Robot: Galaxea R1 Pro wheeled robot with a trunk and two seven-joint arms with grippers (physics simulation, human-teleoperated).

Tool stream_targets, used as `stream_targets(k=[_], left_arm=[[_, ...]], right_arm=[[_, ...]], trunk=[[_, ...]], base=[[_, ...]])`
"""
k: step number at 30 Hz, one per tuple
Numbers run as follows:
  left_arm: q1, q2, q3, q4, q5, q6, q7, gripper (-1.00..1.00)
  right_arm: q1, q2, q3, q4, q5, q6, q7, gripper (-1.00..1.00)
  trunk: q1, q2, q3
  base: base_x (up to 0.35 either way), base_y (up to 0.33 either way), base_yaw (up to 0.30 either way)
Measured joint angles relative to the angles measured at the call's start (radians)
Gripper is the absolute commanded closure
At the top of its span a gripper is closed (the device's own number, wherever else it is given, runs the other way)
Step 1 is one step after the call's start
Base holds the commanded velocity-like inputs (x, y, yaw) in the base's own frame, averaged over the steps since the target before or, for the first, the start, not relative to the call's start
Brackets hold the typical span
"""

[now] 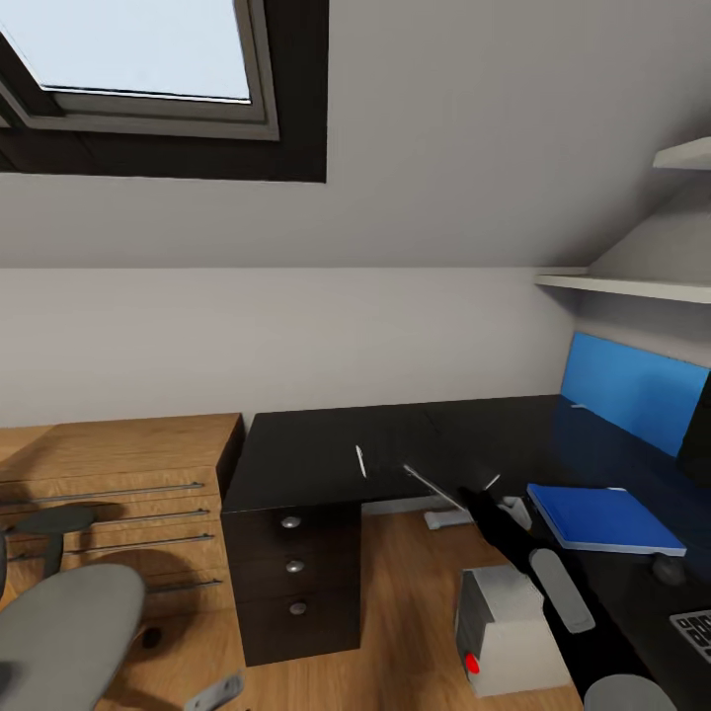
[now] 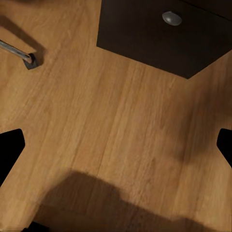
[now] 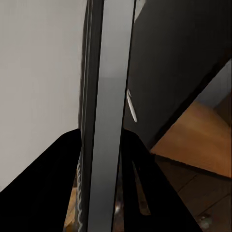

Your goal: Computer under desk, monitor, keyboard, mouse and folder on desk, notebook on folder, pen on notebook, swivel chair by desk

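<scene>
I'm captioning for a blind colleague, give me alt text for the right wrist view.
The right gripper is shut on a thin grey slab, seen edge-on between its black fingers. Beyond lie the dark desk, a white pen on it, and wood floor.

1. A wooden floor [image 2: 111,121] of warm, light-brown planks spreads across nearly the whole picture.
2. A dark drawer unit [image 2: 164,36] stands on the floor; one corner of it points out over the planks.
3. A round silver knob [image 2: 172,18] sits on the drawer unit's front face.
4. Well apart from the drawer unit, a thin metal leg [image 2: 14,50] slants down and ends in a small dark foot [image 2: 32,60] resting on the floor.
5. The left pincer [image 2: 116,145] shows as two black fingertips [image 2: 10,150] at opposite edges, spread wide apart with bare floor between them.
6. A broad soft shadow [image 2: 96,203] darkens the floor far from the drawer unit.
</scene>
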Motion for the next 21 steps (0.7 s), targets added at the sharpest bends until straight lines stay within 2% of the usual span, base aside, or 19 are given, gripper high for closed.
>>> stream_targets(k=[2, 3, 7, 8, 13, 16, 21], left_arm=[[0.000, 0.000, -0.001, 0.009, 0.000, -0.013, 0.000, -1.00], [0.000, -0.001, -0.002, 0.016, 0.000, -0.026, 0.000, -1.00], [0.000, -0.001, -0.010, 0.024, 0.000, -0.043, 0.000, -1.00], [0.000, -0.001, -0.017, 0.026, 0.001, -0.047, 0.000, -1.00], [0.000, -0.001, -0.051, 0.030, 0.001, -0.053, 0.000, -1.00], [0.000, -0.002, -0.088, 0.046, 0.001, -0.056, 0.001, -1.00], [0.000, 0.000, -0.107, 0.059, 0.001, -0.065, 0.001, -1.00]], right_arm=[[-0.011, -0.003, -0.029, 0.000, -0.001, 0.000, -0.044, 1.00], [-0.019, -0.005, -0.061, 0.000, 0.001, 0.000, -0.085, 1.00], [-0.029, -0.007, -0.127, 0.003, 0.003, 0.000, -0.161, 1.00], [-0.032, -0.007, -0.158, 0.005, 0.009, 0.000, -0.190, 1.00], [-0.035, -0.006, -0.218, 0.007, 0.004, -0.001, -0.228, 1.00], [-0.036, -0.006, -0.248, 0.006, 0.003, -0.003, -0.242, 1.00], [-0.037, -0.005, -0.308, -0.004, 0.003, -0.005, -0.252, 1.00]], trunk=[[0.000, 0.000, 0.000], [0.000, 0.000, 0.000], [0.000, 0.000, 0.000], [0.000, 0.000, 0.000], [0.000, 0.000, 0.000], [0.000, 0.000, 0.000], [0.000, 0.000, 0.000]], base=[[0.000, -0.002, 0.000], [0.000, -0.001, 0.000], [0.000, 0.000, 0.000], [0.000, 0.000, 0.000], [0.000, 0.000, 0.000], [0.000, 0.000, 0.000], [0.093, -0.106, 0.000]])
